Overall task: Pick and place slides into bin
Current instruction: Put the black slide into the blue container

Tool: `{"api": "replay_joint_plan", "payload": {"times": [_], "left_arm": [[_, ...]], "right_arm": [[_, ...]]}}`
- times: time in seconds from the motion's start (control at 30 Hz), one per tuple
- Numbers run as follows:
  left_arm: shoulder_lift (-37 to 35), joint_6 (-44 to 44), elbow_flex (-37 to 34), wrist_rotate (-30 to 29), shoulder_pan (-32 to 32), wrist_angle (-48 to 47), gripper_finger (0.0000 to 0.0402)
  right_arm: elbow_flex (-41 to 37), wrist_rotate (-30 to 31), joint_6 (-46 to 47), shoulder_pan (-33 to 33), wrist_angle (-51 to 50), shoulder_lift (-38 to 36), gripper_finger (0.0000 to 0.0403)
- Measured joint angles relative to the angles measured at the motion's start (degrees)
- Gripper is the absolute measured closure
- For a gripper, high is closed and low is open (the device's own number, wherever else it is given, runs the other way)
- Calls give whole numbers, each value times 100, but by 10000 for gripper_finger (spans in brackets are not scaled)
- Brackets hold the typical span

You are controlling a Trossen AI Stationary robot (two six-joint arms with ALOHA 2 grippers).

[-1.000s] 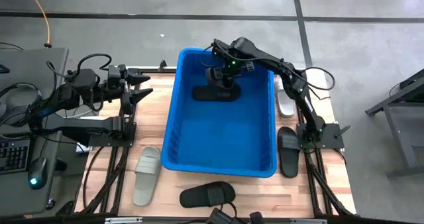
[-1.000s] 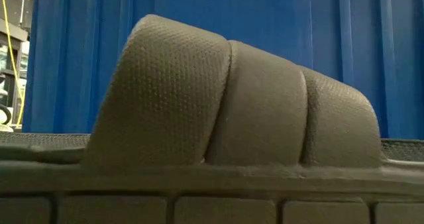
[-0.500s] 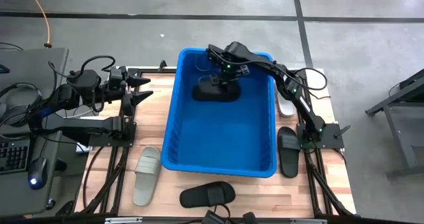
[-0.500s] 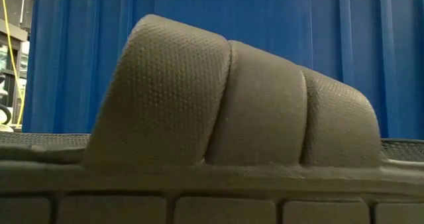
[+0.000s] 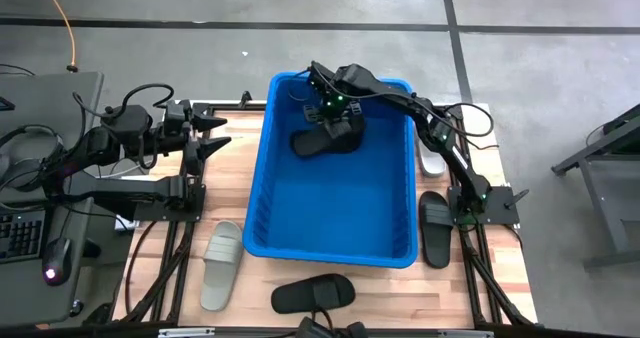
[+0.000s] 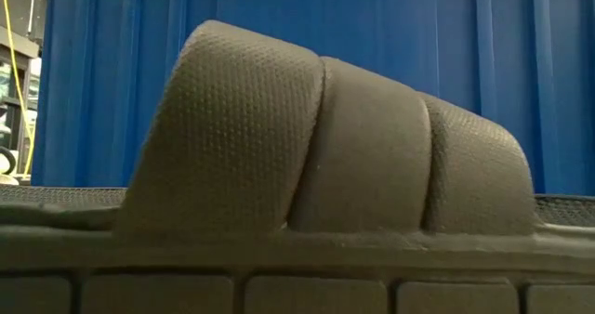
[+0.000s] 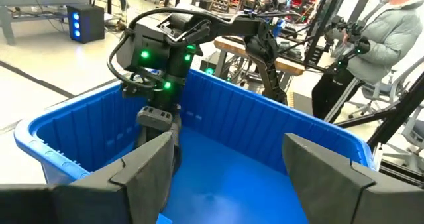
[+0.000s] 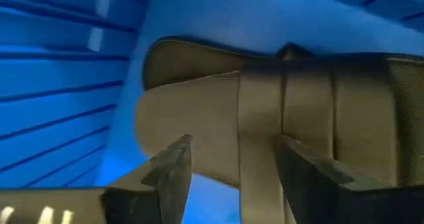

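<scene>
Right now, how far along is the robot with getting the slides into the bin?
Early. Two black slides lie inside the bin. The right gripper hangs over them, fingers apart, with nothing in them. The left gripper waits open beside the bin. Still on the table: a light slide, a black slide at the front, a black one and a white one on the right.

The low view is filled by one black slide, its ends cut off; only strips of the bin are seen behind. In the right wrist view, the slides' heel ends are cropped.
</scene>
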Motion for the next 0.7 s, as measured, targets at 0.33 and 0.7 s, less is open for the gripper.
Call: {"api": "replay_joint_plan", "payload": {"times": [0.33, 0.7], "left_arm": [[-27, 4, 0, 0, -1, -17, 130], [-28, 22, 0, 0, 1, -15, 130]], "right_arm": [[4, -320, 62, 58, -689, -17, 203], [2, -421, 10, 77, 142, -402, 203]]}}
